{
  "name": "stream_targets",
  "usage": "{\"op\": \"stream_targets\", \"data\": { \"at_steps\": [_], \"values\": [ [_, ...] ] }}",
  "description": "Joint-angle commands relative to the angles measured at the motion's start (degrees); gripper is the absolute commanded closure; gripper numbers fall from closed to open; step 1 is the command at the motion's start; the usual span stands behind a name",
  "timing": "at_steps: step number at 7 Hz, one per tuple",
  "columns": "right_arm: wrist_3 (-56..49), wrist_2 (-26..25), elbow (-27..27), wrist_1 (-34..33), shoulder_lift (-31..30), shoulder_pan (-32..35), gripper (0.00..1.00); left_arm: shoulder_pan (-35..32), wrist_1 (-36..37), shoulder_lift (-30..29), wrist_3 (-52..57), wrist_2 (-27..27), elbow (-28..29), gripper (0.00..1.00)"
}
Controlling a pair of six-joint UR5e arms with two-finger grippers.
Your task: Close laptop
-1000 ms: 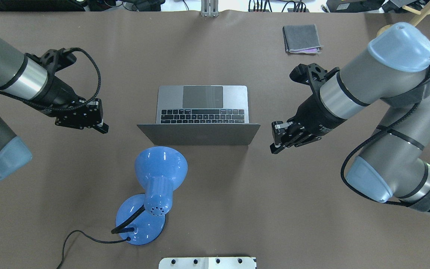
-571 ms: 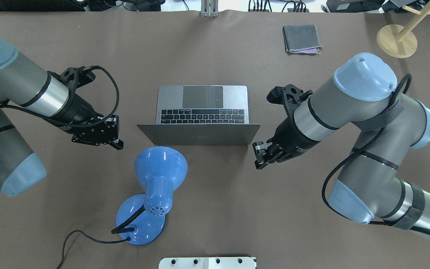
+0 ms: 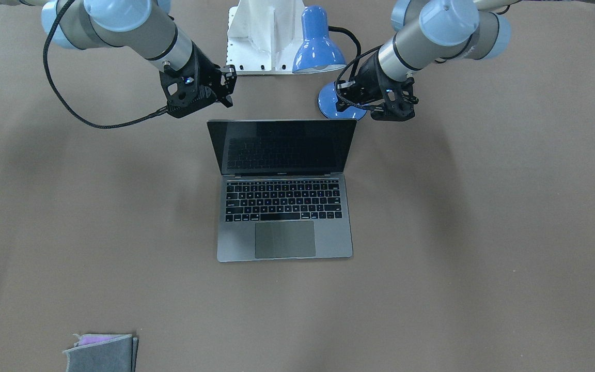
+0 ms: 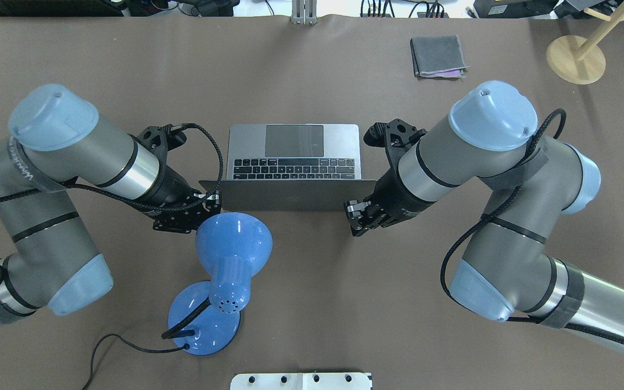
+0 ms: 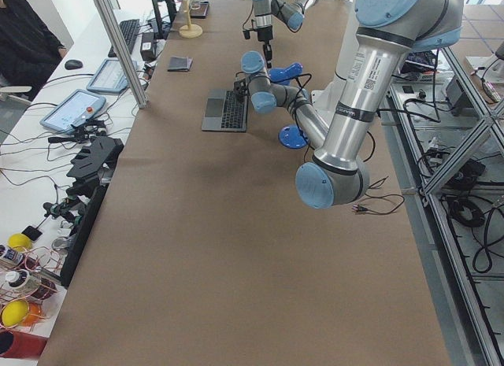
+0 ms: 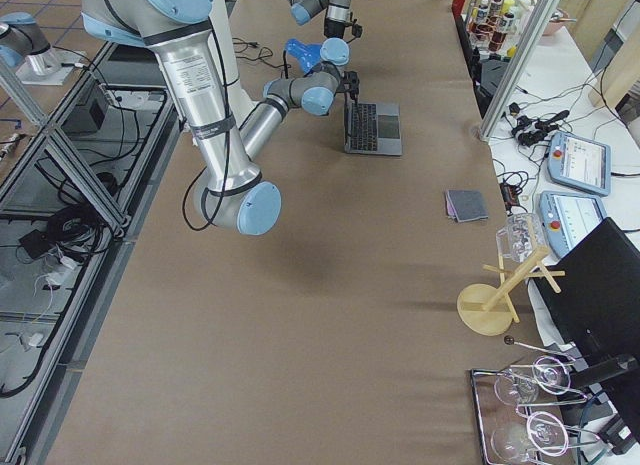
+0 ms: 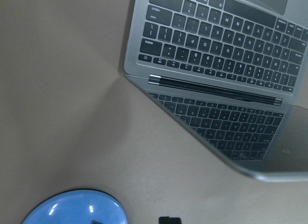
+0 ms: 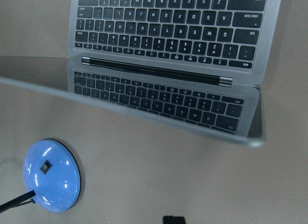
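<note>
The space-grey laptop (image 4: 294, 143) stands open in the middle of the table, its screen (image 3: 283, 146) facing away from the robot and its lid tilted back toward the robot. My left gripper (image 4: 212, 202) is shut and empty, just behind the lid's left corner. My right gripper (image 4: 356, 218) is shut and empty, just behind the lid's right corner. Neither visibly touches the lid. Each wrist view looks down on the keyboard (image 7: 216, 36) (image 8: 168, 21) and the lid's top edge, with one dark fingertip (image 7: 169, 219) (image 8: 173, 219) at the bottom.
A blue desk lamp (image 4: 233, 244) stands behind the laptop, close under my left gripper, its cord trailing left. A folded grey cloth lies at the far right. A wooden stand (image 4: 574, 51) is at the far right corner.
Both arms have swung inward, from well out to the sides to just behind the lid's two corners. The laptop has not moved and its lid stands as before.
</note>
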Motion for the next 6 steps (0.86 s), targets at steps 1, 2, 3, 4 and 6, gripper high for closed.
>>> {"op": "stream_targets", "data": {
  "at_steps": [1,2,3,4,6],
  "values": [
    [-0.17,-0.45,-3.92,-0.03,3.17,1.77,1.0,0.27,0.01,-3.14,-0.33,0.3,2.83,1.0],
    [-0.17,-0.45,-5.41,-0.03,4.4,2.65,1.0,0.27,0.01,-4.45,-0.33,0.21,3.88,1.0],
    [-0.17,-0.45,-6.47,-0.03,5.2,3.44,1.0,0.27,0.01,-5.25,-0.15,0.3,4.93,1.0],
    [-0.26,-0.45,-7.52,-0.03,6.17,4.23,1.0,-0.34,0.01,-6.21,0.02,1.08,5.81,1.0],
    [-1.22,-0.45,-10.77,-0.03,8.71,5.46,1.0,-2.79,-0.25,-9.03,1.24,2.58,9.93,1.0]
  ]
}}
